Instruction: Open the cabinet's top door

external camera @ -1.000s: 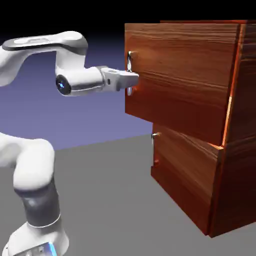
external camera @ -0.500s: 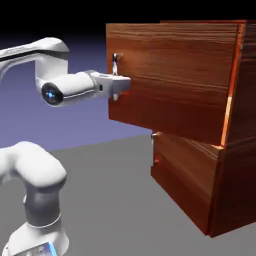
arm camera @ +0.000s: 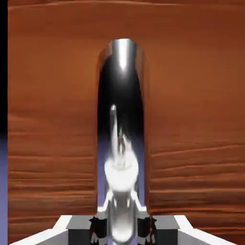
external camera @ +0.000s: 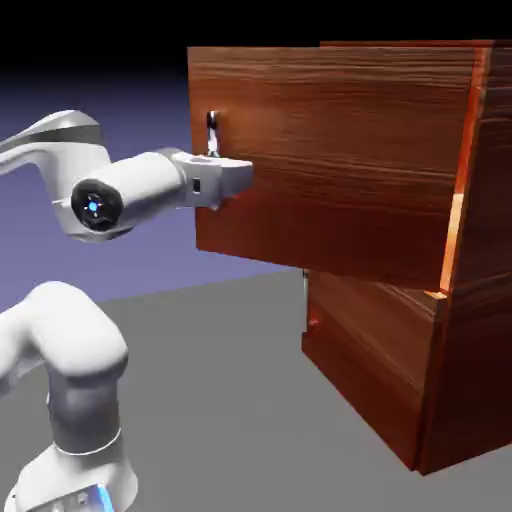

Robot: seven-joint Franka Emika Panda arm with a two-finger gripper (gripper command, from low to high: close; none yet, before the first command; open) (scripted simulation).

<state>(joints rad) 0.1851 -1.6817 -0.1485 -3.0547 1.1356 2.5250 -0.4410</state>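
The gripper point(external camera: 238, 178) is level, jaws clamped narrow on the silver handle point(external camera: 212, 134) at the free edge of the top door point(external camera: 330, 165). In the hand view the handle point(arm camera: 121, 143) runs up between the fingertips point(arm camera: 98, 226). The top door stands swung out from the cabinet point(external camera: 485, 250). The lower panel point(external camera: 365, 350) sits flush. The cabinet's interior is not visible.

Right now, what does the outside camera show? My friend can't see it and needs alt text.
A white robot arm's fingers are shut on the small silver handle of a reddish-brown wooden cabinet's top door, which stands swung partly open toward the arm. The shorter lower panel sits closed beneath it, above a grey floor.
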